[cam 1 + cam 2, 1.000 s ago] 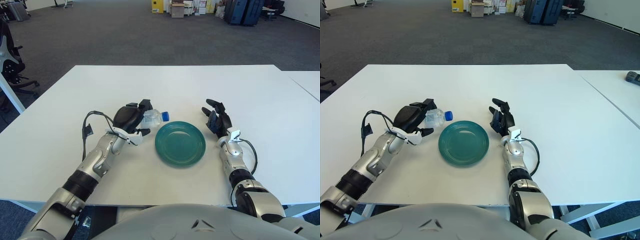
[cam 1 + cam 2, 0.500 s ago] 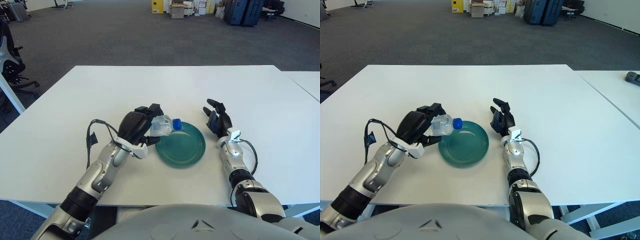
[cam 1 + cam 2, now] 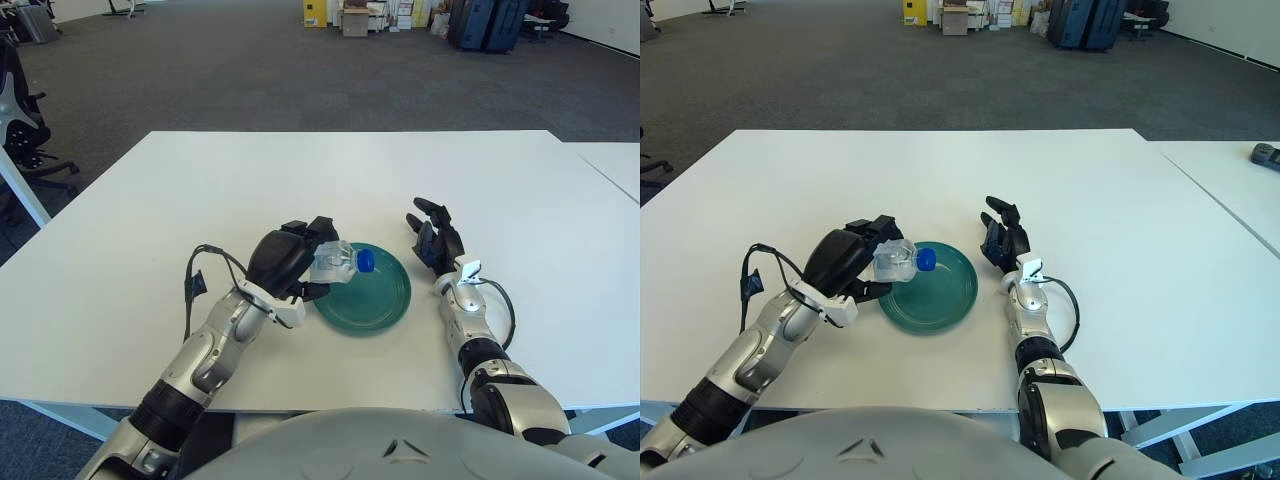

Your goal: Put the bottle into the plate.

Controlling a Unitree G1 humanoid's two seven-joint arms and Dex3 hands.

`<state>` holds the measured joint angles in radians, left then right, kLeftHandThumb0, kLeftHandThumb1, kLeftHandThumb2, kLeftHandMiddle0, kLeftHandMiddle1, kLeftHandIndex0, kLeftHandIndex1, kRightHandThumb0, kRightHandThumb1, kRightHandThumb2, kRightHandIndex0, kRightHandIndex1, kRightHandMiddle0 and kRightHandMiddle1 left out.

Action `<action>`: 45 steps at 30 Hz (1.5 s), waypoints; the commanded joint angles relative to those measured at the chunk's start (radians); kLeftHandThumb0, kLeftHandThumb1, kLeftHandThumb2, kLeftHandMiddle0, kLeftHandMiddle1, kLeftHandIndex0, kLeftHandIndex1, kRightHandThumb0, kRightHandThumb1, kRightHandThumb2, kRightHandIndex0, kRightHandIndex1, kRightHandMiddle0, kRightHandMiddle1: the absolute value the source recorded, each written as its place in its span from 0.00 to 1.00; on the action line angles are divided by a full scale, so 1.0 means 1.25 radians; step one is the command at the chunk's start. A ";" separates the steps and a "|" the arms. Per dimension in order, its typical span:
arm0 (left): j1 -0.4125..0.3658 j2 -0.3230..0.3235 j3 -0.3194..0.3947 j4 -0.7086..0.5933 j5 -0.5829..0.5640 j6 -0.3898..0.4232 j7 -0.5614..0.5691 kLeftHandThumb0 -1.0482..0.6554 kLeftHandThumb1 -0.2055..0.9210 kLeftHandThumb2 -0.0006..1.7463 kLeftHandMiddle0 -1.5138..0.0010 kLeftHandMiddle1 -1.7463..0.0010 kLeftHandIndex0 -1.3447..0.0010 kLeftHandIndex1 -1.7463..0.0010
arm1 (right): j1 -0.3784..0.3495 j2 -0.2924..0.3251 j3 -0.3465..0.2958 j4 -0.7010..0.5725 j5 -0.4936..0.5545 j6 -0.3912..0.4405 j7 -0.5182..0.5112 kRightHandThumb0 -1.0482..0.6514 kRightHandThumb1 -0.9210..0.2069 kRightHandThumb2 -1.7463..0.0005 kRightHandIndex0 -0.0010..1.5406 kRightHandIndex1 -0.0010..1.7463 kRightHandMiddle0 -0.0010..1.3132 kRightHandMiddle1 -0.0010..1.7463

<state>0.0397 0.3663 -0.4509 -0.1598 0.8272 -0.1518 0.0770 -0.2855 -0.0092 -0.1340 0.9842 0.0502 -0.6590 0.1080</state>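
Note:
A small clear bottle with a blue cap is held on its side in my left hand, whose fingers are shut on its body. The bottle hangs over the left part of the teal plate, cap pointing right toward the plate's middle. In the right eye view the bottle and plate show the same way. My right hand stays idle just right of the plate, fingers spread and holding nothing.
The white table stretches wide around the plate. A second white table adjoins at the right, with a dark object on it. Chairs and luggage stand far off on the carpet.
My left hand has carried the bottle rightward and toward me, from beside the plate's left rim to over the plate. The right hand has not moved.

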 commanded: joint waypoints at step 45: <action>-0.226 -0.084 -0.138 0.161 0.103 -0.020 -0.186 0.39 0.77 0.44 0.42 0.00 0.65 0.08 | 0.138 0.034 0.003 0.077 0.007 0.002 0.056 0.14 0.00 0.43 0.27 0.04 0.00 0.49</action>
<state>-0.2013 0.2527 -0.6355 0.0480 0.9561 -0.1914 -0.1336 -0.2851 -0.0065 -0.1266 0.9818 0.0500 -0.6777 0.1827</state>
